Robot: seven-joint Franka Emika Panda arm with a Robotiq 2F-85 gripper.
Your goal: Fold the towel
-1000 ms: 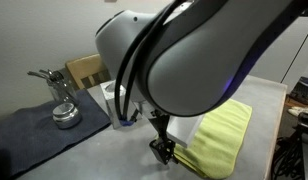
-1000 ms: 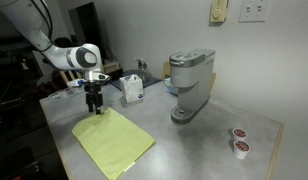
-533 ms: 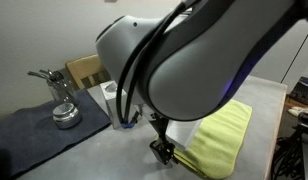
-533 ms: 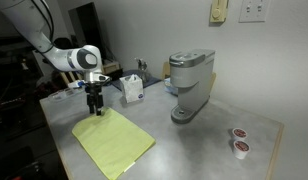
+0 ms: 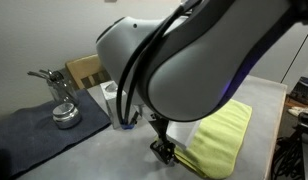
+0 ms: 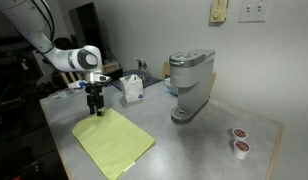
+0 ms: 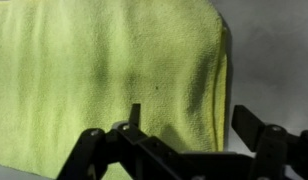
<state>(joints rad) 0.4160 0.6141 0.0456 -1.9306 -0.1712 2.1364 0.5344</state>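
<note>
Where the fingers (image 7: 256,135) stand: wide apart, nothing pinched; one edge of the cloth lies in the gap between them.
gripper (image 6: 94,108): pointing down at a tilt, at the towel's end nearest the box, at or just above the cloth; can't tell if it touches.
towel (image 6: 114,142): lime green, flat on the table, one end under the gripper. In the wrist view its side edge looks layered, maybe doubled; not sure.
table (image 6: 199,140): grey and bare around the towel.
box (image 6: 133,90): just beside the gripper, off the towel.
coffee machine (image 6: 190,85): well apart from the towel.
cups (image 6: 238,140): two, near the table corner, far from the work.
mat (image 5: 34,122): dark, off to one side, apart from the towel.
step: looks like lining up for a grab on the towel edge; no fold started here.
next move: likely close on that edge, lift it, carry it over to the opposite end without dragging the rest.
</note>
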